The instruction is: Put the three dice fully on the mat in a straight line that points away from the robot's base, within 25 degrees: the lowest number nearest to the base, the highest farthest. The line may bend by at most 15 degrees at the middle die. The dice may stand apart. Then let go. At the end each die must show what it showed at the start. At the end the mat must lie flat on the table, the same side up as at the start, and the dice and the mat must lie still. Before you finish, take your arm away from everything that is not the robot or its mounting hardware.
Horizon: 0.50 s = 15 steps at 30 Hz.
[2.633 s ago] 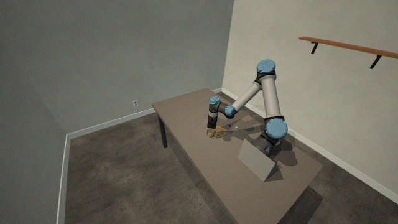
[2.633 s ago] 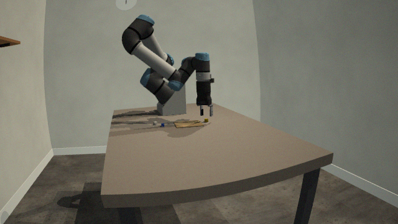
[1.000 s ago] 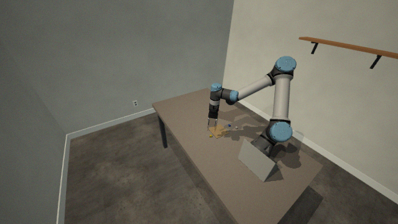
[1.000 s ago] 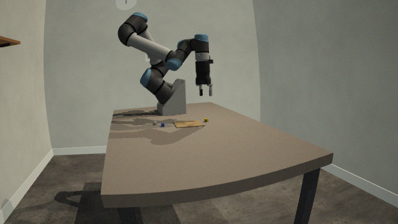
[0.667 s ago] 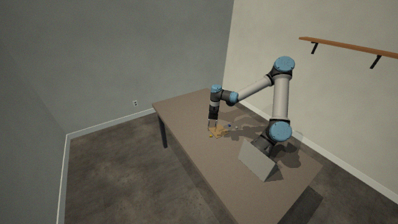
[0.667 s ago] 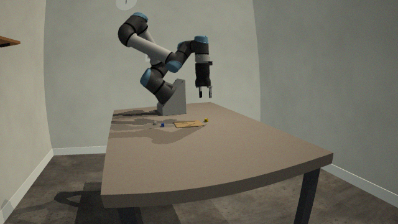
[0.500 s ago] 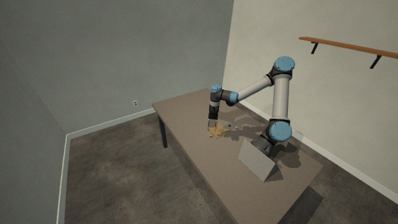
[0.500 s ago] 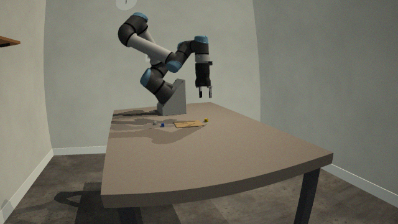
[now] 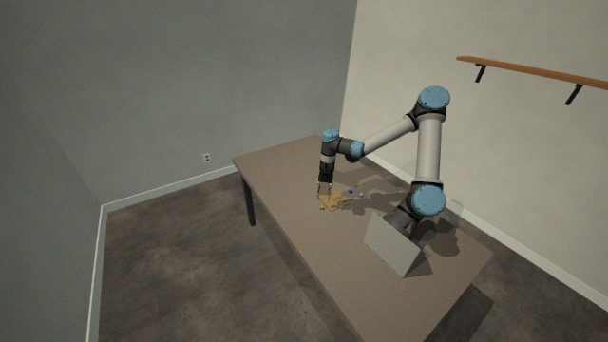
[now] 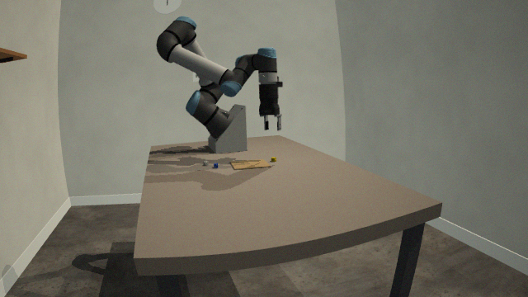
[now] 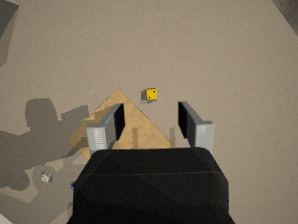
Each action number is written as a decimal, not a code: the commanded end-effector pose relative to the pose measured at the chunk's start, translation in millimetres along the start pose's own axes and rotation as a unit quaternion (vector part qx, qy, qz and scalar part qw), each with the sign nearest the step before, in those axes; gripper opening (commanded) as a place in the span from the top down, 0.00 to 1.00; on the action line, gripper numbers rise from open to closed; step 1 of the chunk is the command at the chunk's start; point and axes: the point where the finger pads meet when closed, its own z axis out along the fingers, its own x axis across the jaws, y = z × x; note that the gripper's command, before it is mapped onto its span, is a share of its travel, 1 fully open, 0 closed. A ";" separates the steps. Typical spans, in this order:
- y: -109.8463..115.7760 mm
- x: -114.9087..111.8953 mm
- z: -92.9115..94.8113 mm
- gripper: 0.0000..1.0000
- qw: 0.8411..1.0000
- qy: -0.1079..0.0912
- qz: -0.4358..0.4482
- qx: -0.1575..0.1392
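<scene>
A long brown table top (image 10: pixel 289 206) on dark legs is set in the corner of a room with grey and cream walls, a dark mottled floor and white skirting; a wooden wall shelf (image 9: pixel 532 71) on black brackets is seen in the top view. A flat tan square mat (image 10: pixel 250 164) lies on the table, with all three dice off it. The small yellow die (image 10: pixel 273 159) rests just beside one mat corner, while the small blue die (image 10: pixel 215 165) and the small white die (image 10: pixel 205 163) sit close together near the opposite side, in the arm's shadow. The two-finger gripper (image 10: pixel 272 122) is held well above the mat, its jaws spread wide with nothing between them. In the wrist view the blue die is almost wholly hidden behind the gripper body, and part of the mat is covered. The yellow die's pips can be seen.
</scene>
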 end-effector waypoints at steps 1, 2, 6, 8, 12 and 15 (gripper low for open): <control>-0.6 0.9 1.6 0.00 1.000 0.001 0.026 0.000; -0.9 1.2 2.5 0.00 0.999 0.001 0.037 0.000; -2.1 2.4 6.6 0.00 0.996 0.001 0.090 0.000; -2.8 3.2 9.1 0.00 0.992 0.001 0.123 0.000; -3.8 4.6 14.9 0.00 0.980 0.001 0.199 0.000; -4.0 4.9 16.5 0.00 0.976 0.001 0.220 0.000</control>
